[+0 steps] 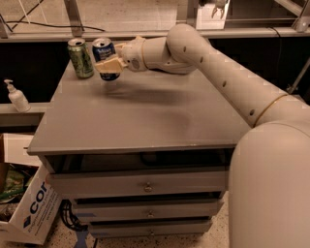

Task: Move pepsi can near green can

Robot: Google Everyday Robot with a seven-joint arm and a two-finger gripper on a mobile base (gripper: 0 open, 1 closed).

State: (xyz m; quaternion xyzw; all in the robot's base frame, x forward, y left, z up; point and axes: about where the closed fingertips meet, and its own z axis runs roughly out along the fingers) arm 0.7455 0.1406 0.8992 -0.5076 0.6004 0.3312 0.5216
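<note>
A grey counter (145, 121) with three knobbed drawers (145, 186) stands on a speckled floor (219, 228) before metal-framed glass (43, 14). At left, a pump bottle (17, 97) stands above a cardboard box (34, 209). The end effector (110, 65) hovers over the counter's far left corner.

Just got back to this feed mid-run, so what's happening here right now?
The robot's arm reaches over the grey cabinet top, and its end effector is closed around the pepsi can at the far corner. The can is upright beside the green can, with a narrow gap between them. Whether it rests on the surface or hangs slightly above it is unclear. It is not yet released.
</note>
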